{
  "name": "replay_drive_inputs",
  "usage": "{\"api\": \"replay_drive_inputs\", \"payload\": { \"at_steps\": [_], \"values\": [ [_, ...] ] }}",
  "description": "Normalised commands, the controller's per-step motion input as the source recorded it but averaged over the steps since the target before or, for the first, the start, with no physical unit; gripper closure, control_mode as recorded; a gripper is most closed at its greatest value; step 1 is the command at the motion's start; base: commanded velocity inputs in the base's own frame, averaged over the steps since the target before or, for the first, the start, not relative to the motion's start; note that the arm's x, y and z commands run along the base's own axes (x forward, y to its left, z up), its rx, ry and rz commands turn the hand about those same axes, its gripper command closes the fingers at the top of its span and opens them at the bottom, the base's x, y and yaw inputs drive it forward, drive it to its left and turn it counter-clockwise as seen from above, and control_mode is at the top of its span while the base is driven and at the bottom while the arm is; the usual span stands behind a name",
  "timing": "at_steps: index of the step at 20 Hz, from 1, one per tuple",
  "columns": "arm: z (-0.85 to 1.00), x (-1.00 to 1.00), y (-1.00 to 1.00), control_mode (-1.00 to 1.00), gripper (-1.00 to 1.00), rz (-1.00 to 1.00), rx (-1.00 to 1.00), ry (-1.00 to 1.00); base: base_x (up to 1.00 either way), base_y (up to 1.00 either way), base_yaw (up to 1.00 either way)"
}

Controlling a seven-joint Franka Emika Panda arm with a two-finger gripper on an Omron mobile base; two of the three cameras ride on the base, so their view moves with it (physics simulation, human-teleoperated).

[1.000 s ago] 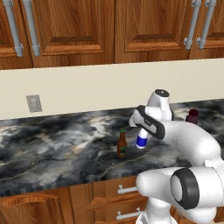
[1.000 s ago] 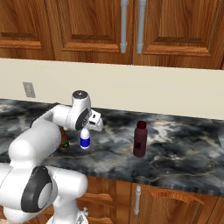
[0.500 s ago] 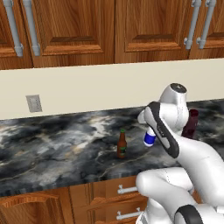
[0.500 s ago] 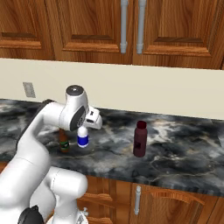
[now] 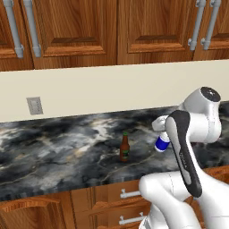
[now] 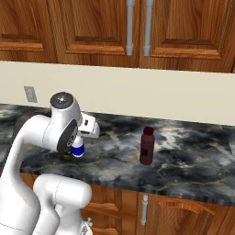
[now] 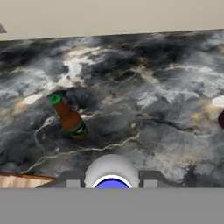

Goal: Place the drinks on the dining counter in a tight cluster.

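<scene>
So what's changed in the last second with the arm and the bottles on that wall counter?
The tool, shut on the small white bottle, has lifted it off the marbled counter and pulled it back toward the robot, tilted. The brown beer bottle and the dark maroon bottle stand where they were.

You get only the lower end of the white bottle (image 5: pixel 162 143) in the left base view; its upper part sits behind the arm (image 5: pixel 190 156). The gripper (image 6: pixel 81 137) is largely screened by the wrist, so the fingers probably clamp it. In the hand view, the maroon bottle (image 7: pixel 221 119) is cut by the right edge.
</scene>
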Motion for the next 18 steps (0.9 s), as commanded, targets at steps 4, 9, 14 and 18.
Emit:
{"api": "replay_drive_inputs", "payload": {
  "at_steps": [4, 9, 14, 18],
  "values": [
    [0.72, -0.68, 0.00, -1.00, 1.00, 0.00, 0.00, 0.01, 0.00, 0.00, 0.00],
    [0.57, -0.36, 0.08, -1.00, 1.00, 0.00, -0.07, 0.11, 0.00, 0.00, 0.00],
    [0.26, 0.00, 0.31, -1.00, 1.00, 0.00, -0.12, 0.22, 0.00, 0.00, 0.00],
    [0.05, 0.00, 0.00, -1.00, 1.00, 0.00, -0.02, 0.10, 0.00, 0.00, 0.00]
  ]
}}
